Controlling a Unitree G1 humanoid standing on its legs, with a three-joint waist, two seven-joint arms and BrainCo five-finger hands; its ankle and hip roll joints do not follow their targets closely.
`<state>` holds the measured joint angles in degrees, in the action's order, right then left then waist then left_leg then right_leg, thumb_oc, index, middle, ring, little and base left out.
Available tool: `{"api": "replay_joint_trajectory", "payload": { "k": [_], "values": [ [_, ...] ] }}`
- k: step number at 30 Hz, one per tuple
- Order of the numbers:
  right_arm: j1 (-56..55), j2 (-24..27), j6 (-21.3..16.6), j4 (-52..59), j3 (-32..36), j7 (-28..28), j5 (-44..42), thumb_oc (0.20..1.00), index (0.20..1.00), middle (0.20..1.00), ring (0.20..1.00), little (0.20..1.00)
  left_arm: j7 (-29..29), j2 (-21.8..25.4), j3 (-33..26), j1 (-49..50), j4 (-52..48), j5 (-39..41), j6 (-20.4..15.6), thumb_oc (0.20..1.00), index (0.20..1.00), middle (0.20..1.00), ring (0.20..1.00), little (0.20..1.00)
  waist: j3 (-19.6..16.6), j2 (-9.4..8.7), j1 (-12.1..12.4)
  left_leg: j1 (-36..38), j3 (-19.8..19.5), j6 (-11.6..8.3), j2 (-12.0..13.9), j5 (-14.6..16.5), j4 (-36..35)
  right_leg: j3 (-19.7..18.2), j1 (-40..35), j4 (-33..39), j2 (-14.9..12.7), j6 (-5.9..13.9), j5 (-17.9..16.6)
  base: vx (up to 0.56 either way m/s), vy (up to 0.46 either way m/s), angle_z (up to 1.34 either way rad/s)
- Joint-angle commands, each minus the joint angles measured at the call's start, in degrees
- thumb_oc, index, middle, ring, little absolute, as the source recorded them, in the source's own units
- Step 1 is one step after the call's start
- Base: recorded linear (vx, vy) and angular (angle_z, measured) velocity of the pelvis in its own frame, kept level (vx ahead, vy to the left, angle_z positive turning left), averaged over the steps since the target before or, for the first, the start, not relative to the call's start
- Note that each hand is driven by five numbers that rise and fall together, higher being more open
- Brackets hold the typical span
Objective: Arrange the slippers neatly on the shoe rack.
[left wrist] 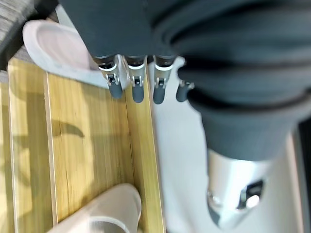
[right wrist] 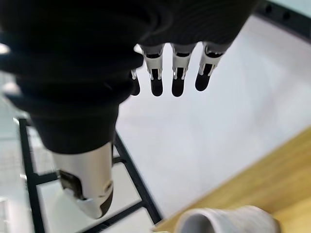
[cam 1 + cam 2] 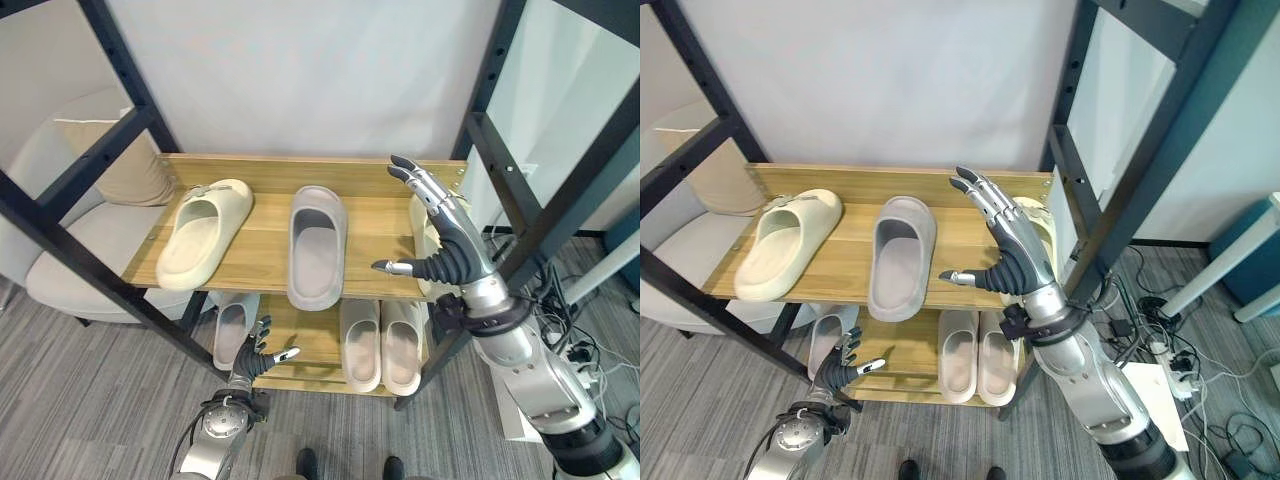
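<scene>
While right hand hovers spread | cream slipper behind it, top shelf

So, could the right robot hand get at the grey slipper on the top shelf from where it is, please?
Probably yes: the right robot hand is open above the top shelf, just beside the grey slipper, with nothing between them.

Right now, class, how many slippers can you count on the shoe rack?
6. Top shelf: cream slipper at left, grey slipper in the middle, and one partly hidden behind the right robot hand. Lower shelf: one at left, a pair at right. More may be hidden.
</scene>
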<state>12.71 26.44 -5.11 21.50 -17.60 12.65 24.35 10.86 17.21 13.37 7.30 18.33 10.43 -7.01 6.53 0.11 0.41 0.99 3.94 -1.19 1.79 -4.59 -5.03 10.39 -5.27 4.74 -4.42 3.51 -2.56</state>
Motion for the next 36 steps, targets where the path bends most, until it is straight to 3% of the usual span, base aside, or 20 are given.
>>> {"api": "replay_joint_trajectory", "payload": {
  "k": [1,13,17,19,20,21,22,24,26,36],
  "values": [
    [2.96,0.01,0.86,0.54,0.43,3.5,2.58,1.0,1.0,1.0,1.0,1.0,1.89,1.68,-1.5,-2.05,-2.06,2.84,-2.97,1.0,1.0,1.0,1.0,1.0,-0.08,-1.78,1.09,1.15,-0.71,-0.83,0.92,5.46,0.03,0.54,-2.25,-0.37,-2.51,3.05,6.04,0.03,0.075,0.29],
    [6.76,-1.38,3.17,-10.98,-1.34,5.15,5.3,1.0,1.0,1.0,1.0,1.0,0.75,1.31,-2.72,1.89,-3.97,4.3,-3.72,1.0,1.0,1.0,1.0,1.0,0.72,-3.15,6.78,0.13,-2.71,0.49,-1.19,6.16,0.03,2.3,-2.23,-0.33,-4.18,4.4,5.5,0.03,0.06,0.11],
    [14.09,-1.21,5.44,-19.97,-3.16,7.7,8.35,1.0,1.0,1.0,1.0,1.0,-0.49,2.5,-1.95,2.22,-5.18,4.95,-4.35,1.0,1.0,1.0,1.0,1.0,1.22,-3.7,9.44,-0.5,-3.27,0.87,-1.85,6.33,0.03,2.85,-1.95,-0.27,-4.9,4.94,5.11,0.03,0.062,0.13],
    [21.86,-0.17,8.56,-29.09,-4.54,9.92,10.23,1.0,1.0,1.0,1.0,1.0,-1.63,3.54,-0.46,1.72,-5.53,5.78,-4.75,1.0,1.0,1.0,1.0,1.0,1.67,-4.18,11.5,-1.12,-3.86,1.19,-2.53,6.41,0.03,3.46,-1.54,-0.54,-5.53,5.43,4.61,0.03,0.067,0.12],
    [22.86,-0.01,9.13,-30.55,-4.59,10.23,10.59,0.959,0.959,0.959,0.959,0.959,-1.83,3.61,-0.32,1.48,-5.49,5.86,-4.7,1.0,1.0,1.0,1.0,1.0,1.78,-4.2,11.73,-1.2,-3.92,1.25,-2.65,6.45,0.03,3.51,-1.46,-0.58,-5.63,5.52,4.57,0.02,0.037,0.23],
    [23.62,0.33,9.61,-31.45,-4.37,10.48,10.86,0.784,0.784,0.784,0.784,0.784,-1.88,3.7,-0.22,1.37,-5.4,6.02,-4.64,1.0,1.0,1.0,1.0,1.0,1.84,-4.24,11.91,-1.27,-3.93,1.28,-2.78,6.47,0.03,3.67,-1.44,-0.62,-5.71,5.59,4.5,0.02,0.038,0.23],
    [24.27,0.55,10.61,-32.82,-3.59,11.24,11.36,0.548,0.548,0.548,0.548,0.548,-1.8,3.68,-0.29,1.04,-5.35,6.14,-4.64,1.0,1.0,1.0,1.0,1.0,1.86,-4.23,12.01,-1.21,-4.02,1.39,-2.9,6.67,0.04,3.74,-1.4,-0.77,-5.93,5.68,4.53,0.02,0.038,0.23],
    [23.26,0.73,11.2,-32.45,-2.66,11.17,12.01,0.347,0.347,0.347,0.347,0.347,-1.85,3.61,-0.69,0.72,-5.18,5.63,-4.38,1.0,1.0,1.0,1.0,1.0,1.69,-4.07,11.81,-0.93,-4.01,1.46,-3.03,6.96,0.03,3.75,-1.5,-0.83,-6.07,5.76,4.53,0.01,0.02,0.03],
    [22.25,0.76,11.42,-31.64,-2.01,10.81,12.35,0.2,0.2,0.2,0.2,0.2,-1.84,3.46,-0.95,0.68,-5.19,5.18,-4.12,1.0,1.0,1.0,1.0,1.0,1.51,-3.98,11.48,-0.67,-3.93,1.46,-3.03,7.16,0.03,3.65,-1.63,-0.85,-6.08,5.72,4.59,0.0,0.0,0.0],
    [14.56,1.54,10.48,-23.16,2.37,8.95,11.89,0.2,0.2,0.2,0.2,0.2,-1.83,3.13,-2.24,1.01,-6.31,3.93,-3.05,1.0,1.0,1.0,1.0,1.0,0.39,-3.44,8.7,1.29,-3.73,0.92,-2.16,7.7,0.03,3.04,-3.18,-0.47,-5.25,4.87,5.77,0.0,-0.024,-0.01]
  ]
}}
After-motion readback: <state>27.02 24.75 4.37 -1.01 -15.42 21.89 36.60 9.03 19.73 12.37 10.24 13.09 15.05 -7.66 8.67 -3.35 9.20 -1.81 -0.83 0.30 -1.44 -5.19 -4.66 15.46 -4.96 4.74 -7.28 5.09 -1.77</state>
